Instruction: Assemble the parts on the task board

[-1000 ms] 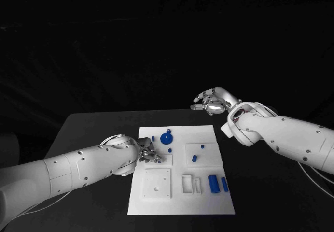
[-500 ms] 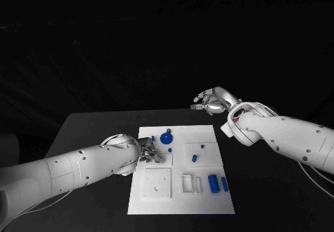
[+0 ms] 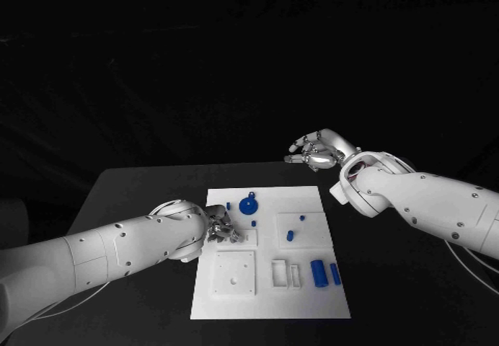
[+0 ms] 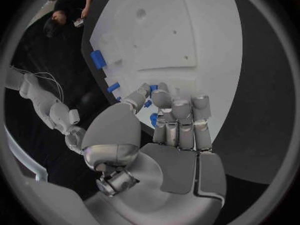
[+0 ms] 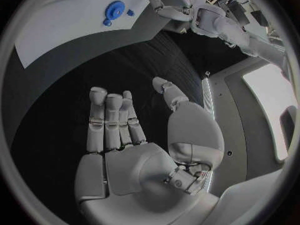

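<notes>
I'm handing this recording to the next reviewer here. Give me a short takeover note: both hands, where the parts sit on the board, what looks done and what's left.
Left hand: over the task board's left edge, fingers closed around a small blue part; grip looks like a pinch, contact partly hidden.
Right hand: raised beyond the board's far right corner, holding nothing, fingers loosely curled and apart.
Parts: blue disc near the far edge, two small blue pegs on the right-centre block, two blue cylinders lying near the right edge.
Done: cannot tell which are seated.
Left: the cylinders and the held part, at least.
</notes>
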You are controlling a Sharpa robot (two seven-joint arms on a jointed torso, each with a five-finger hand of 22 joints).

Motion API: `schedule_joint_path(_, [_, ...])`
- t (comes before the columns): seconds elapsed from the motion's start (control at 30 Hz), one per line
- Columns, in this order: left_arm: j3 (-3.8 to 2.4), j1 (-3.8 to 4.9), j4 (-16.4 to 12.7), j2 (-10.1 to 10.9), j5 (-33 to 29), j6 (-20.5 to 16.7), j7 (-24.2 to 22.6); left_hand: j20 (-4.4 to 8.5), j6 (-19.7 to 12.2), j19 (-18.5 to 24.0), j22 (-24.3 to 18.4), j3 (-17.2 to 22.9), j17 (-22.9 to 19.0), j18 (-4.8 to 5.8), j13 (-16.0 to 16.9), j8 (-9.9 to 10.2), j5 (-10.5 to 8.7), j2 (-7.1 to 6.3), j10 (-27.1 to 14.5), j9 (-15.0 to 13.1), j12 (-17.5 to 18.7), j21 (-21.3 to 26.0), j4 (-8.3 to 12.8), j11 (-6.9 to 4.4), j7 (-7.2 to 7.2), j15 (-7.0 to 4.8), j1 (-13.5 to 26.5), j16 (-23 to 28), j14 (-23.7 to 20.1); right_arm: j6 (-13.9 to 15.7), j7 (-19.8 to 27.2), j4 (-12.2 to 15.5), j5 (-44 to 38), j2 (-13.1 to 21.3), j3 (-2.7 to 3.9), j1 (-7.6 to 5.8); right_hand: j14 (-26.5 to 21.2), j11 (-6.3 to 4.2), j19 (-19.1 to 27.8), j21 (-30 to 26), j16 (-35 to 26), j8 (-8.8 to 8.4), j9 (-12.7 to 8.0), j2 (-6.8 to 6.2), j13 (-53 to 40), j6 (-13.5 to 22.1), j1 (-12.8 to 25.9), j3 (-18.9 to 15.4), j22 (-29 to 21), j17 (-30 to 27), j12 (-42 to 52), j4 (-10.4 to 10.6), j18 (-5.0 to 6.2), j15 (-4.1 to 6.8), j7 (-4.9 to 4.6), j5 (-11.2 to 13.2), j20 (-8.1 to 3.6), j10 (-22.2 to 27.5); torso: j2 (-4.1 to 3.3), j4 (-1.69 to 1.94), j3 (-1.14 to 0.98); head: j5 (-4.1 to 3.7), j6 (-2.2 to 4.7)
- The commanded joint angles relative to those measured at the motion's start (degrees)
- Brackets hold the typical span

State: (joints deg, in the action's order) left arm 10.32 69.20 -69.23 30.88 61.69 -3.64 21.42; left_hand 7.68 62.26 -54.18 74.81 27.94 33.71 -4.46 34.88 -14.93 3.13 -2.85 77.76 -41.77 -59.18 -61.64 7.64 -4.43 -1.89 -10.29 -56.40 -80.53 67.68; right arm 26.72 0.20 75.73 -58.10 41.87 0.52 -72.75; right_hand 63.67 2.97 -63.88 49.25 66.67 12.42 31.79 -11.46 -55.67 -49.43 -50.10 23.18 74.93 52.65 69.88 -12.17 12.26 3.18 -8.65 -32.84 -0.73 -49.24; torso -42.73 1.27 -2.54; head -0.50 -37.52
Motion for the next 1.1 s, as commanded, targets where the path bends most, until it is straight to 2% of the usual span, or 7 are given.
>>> schedule_joint_path(0.03, [0.17,-0.3,-0.2,-0.1,-1.8,-0.1,-0.7,7.1,-0.2,-0.4,0.1,3.8,0.0,0.64,-0.1,0.1,-0.17,1.7,0.3,0.3,0.3,0.1,0.5,0.06,-0.26,-0.14,-1.6,0.3,0.1,-0.7,0.3,0.0,-0.2,-0.1,0.02,0.07,-0.3,0.05,-0.3,-0.3,0.4,-0.02,-0.1,0.16,0.1,0.3,0.3,0.1,0.3,-0.1,0.3,0.5,2.74,0.0,-0.72,-0.4,-0.07,0.2,0.0,0.07,-0.01,0.07,0.01])
schedule_joint_path(0.23, [0.14,-0.3,-0.4,-0.1,-3.2,0.0,-1.1,7.13,-0.4,-0.5,0.3,7.6,0.1,0.73,0.0,0.0,-0.04,2.15,0.4,0.6,0.2,0.0,-0.3,0.15,-0.34,-0.08,-1.6,0.3,0.2,-0.8,0.3,0.0,-0.2,-0.1,0.02,0.09,-0.3,0.05,-0.3,-0.3,0.4,-0.01,-0.1,0.15,0.2,0.3,0.4,0.1,0.4,-0.1,0.4,0.6,2.74,-0.01,-0.73,-0.7,-0.07,0.2,0.02,0.04,0.02,0.1,0.03])
schedule_joint_path(0.47, [0.02,-0.27,-1.2,0.5,-4.1,-0.2,-1.1,7.16,-0.4,-0.5,0.5,9.5,0.1,0.79,0.0,-0.3,0.3,2.67,0.3,0.5,0.1,-0.1,-0.2,0.17,-0.37,-0.04,-1.1,0.2,0.3,-0.8,0.3,0.0,-0.2,-0.1,0.02,0.1,-0.3,0.06,-0.3,-0.3,0.4,-0.01,-0.1,0.11,0.3,0.4,0.3,0.2,0.4,-0.2,0.5,0.7,2.74,-0.01,-0.73,-1.1,-0.08,0.3,0.04,0.04,0.0,0.15,0.11])
schedule_joint_path(0.63, [-0.09,-0.22,-2.1,1.4,-4.4,-0.1,-0.9,7.17,-0.5,-0.6,0.7,10.8,0.2,0.88,0.1,-1.0,2.06,3.15,0.3,-0.2,-0.1,-0.2,0.3,0.1,-0.29,-0.12,0.0,0.2,0.3,-0.9,0.2,0.0,-0.2,-0.1,0.02,0.11,-0.3,0.06,-0.3,-0.3,0.5,-0.01,-0.1,0.08,0.3,0.4,0.3,0.2,0.4,-0.2,0.5,0.7,2.74,-0.01,-0.73,-1.3,-0.08,0.3,0.02,0.07,-0.02,0.19,0.12])
schedule_joint_path(0.83, [-0.44,-0.04,-2.9,2.1,-5.7,0.6,-0.9,7.22,-0.9,-0.6,0.8,11.6,0.2,0.9,0.1,-1.5,2.64,3.95,0.2,-0.9,-0.1,-0.3,0.9,0.08,-0.27,-0.14,1.0,0.2,0.4,-0.9,0.2,0.0,-0.2,0.0,0.02,0.12,-0.3,0.07,-0.3,-0.3,0.5,0.0,-0.1,0.05,0.4,0.4,0.3,0.2,0.5,-0.2,0.5,0.8,2.74,-0.02,-0.74,-1.5,-0.08,0.3,0.02,0.05,-0.01,0.18,0.16])
schedule_joint_path(1.0, [-0.64,0.27,-3.2,2.5,-7.0,1.5,-1.1,7.25,-1.2,-0.6,0.8,12.5,0.2,0.93,0.2,-1.8,2.49,4.24,0.1,-1.4,-0.2,-0.3,1.3,0.07,-0.27,-0.14,1.8,0.2,0.3,-0.9,0.2,-0.1,-0.2,0.0,0.02,0.13,-0.3,0.07,-0.3,-0.4,0.5,0.0,-0.1,0.04,0.4,0.4,0.2,0.2,0.5,-0.2,0.6,0.8,2.74,-0.02,-0.74,-1.7,-0.08,0.3,0.03,0.05,-0.02,0.23,0.15])
schedule_joint_path(1.1, [-0.76,0.5,-3.2,2.7,-8.2,1.9,-1.0,7.26,-1.4,-0.5,0.8,13.9,0.2,0.95,0.1,-2.2,1.47,4.32,-0.1,-2.0,-0.2,-0.2,1.4,0.07,-0.25,-0.13,2.5,0.3,0.2,-0.9,0.2,-0.1,-0.2,0.0,0.02,0.13,-0.3,0.07,-0.3,-0.4,0.5,0.01,-0.1,0.05,0.4,0.4,0.2,0.2,0.5,-0.2,0.6,0.8,2.74,-0.03,-0.74,-1.7,-0.08,0.3,0.03,0.05,0.0,0.24,0.2])
